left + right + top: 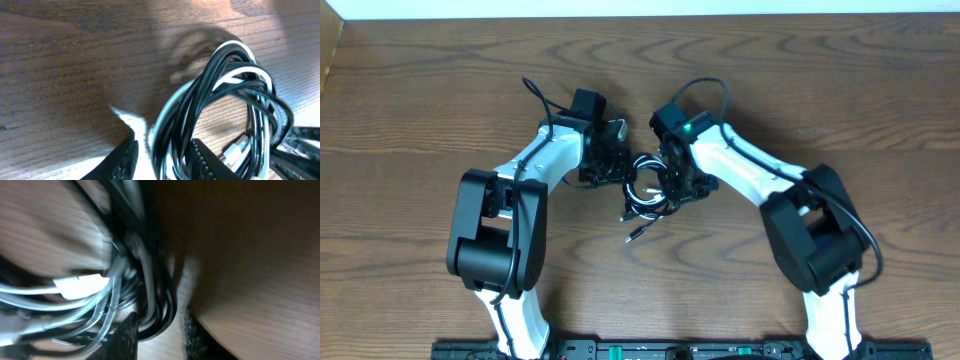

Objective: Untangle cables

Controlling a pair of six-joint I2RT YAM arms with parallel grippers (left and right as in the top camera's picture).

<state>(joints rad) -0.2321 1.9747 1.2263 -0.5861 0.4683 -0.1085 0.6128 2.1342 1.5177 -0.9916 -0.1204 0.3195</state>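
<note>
on table (420,100), cables (645,195) between left pincer (162,160), right pincer (157,335)

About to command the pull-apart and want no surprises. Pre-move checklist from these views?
1. Left fingers closed on bundle: not yet, still part open, black and white strands between them.
2. Right fingers gripping: cannot tell, view blurred; black strands sit between them.
3. Cables separated: not ok, one tangled coil.
4. Free end lying loose on table: ok.
</note>
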